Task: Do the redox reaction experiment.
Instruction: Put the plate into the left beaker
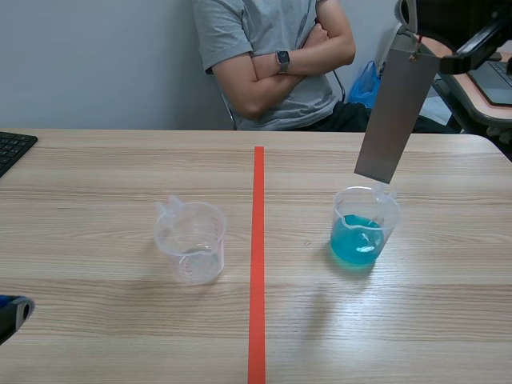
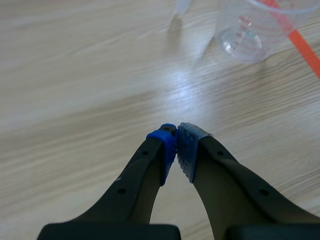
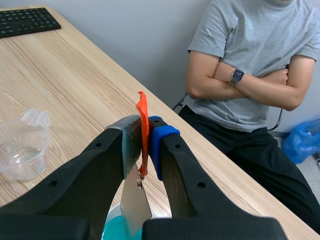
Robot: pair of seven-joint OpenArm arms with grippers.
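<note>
A grey metal strip [image 1: 396,112] hangs tilted over a clear beaker of blue liquid [image 1: 364,228] right of the red tape line; its lower end is just above the rim. My right gripper [image 1: 410,28] is raised at the back right, shut on the orange tag [image 3: 142,112] from which the strip [image 3: 134,202] dangles, with the blue beaker [image 3: 112,227] beneath. My right gripper [image 3: 145,125] has the tag pressed between its pads. An empty clear beaker [image 1: 192,240] stands left of the line. My left gripper [image 2: 176,131] rests low at the near left, shut on nothing, with the empty beaker [image 2: 250,30] ahead of it.
A person [image 1: 272,56] sits across the table with arms folded. A black keyboard [image 1: 12,148] lies at the far left edge. A blue bag [image 1: 364,84] and a chair stand behind the table at the right.
</note>
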